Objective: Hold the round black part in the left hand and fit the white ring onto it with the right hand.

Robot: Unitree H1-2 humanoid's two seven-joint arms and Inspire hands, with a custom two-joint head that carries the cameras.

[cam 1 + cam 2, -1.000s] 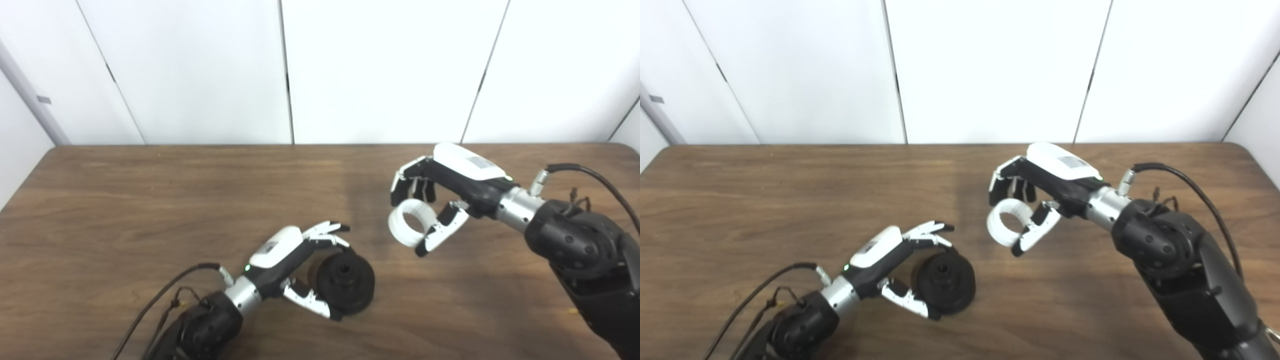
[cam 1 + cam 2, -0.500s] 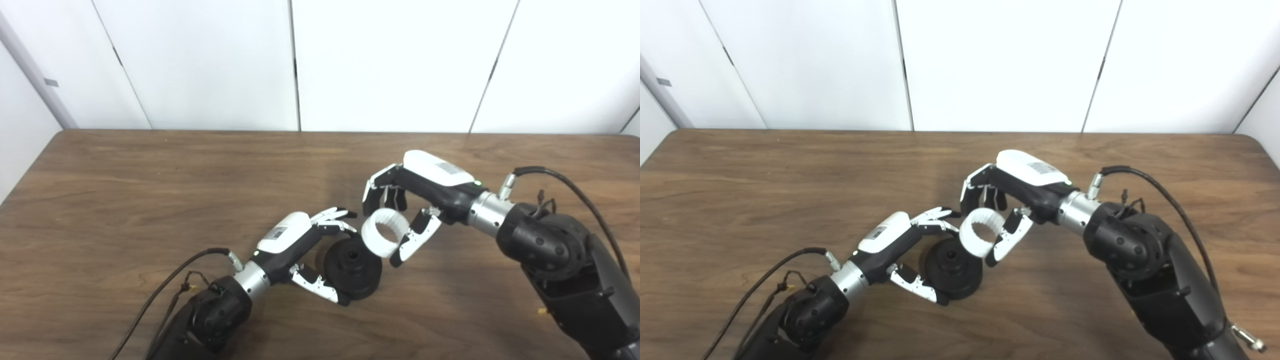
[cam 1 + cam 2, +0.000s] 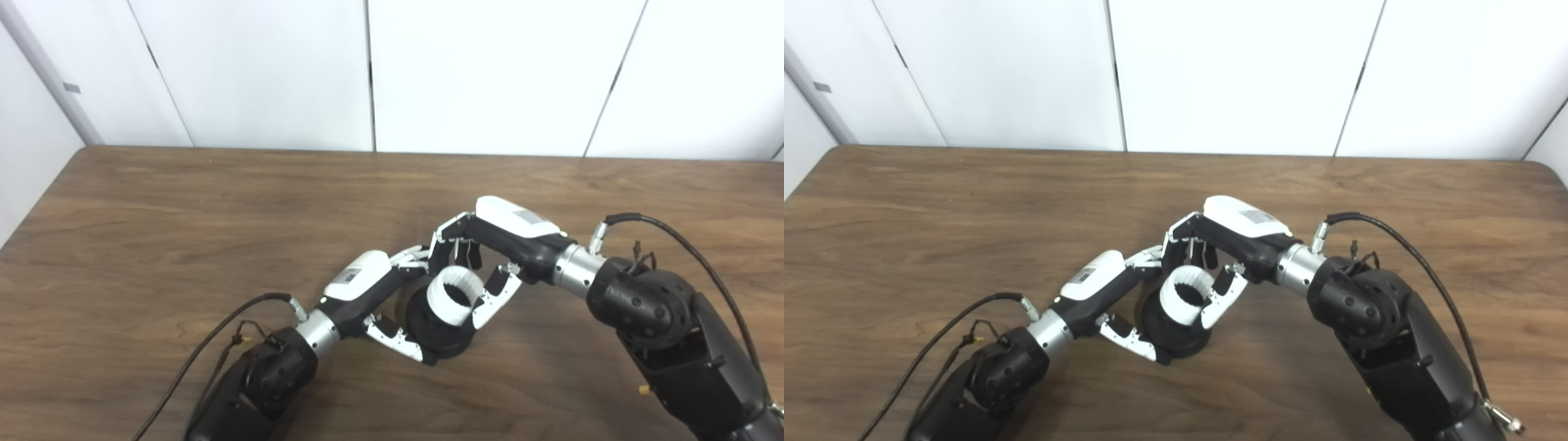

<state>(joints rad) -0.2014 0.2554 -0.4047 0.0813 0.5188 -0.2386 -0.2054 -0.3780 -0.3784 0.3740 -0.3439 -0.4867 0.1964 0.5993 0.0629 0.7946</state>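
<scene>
White ring (image 3: 454,295), pinched in your right hand (image 3: 490,245), sits directly against the black part (image 3: 438,334) your left hand (image 3: 373,291) grips.

- Table (image 3: 153,245): brown wood grain, smooth, low sheen.
- Round black part (image 3: 438,334): matt, looks plastic.
- White ring (image 3: 453,294) between the right hand's (image 3: 490,257) fingers: matt, ribbed inside.
- Wall panels (image 3: 490,73): smooth white.

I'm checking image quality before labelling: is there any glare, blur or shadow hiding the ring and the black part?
Left eye view: white ring sharp, ribbed inside readable; black part dark, little surface detail. Right eye view: same, with a soft shadow on the table under the parts; white wall bright, no glare on the parts.
</scene>
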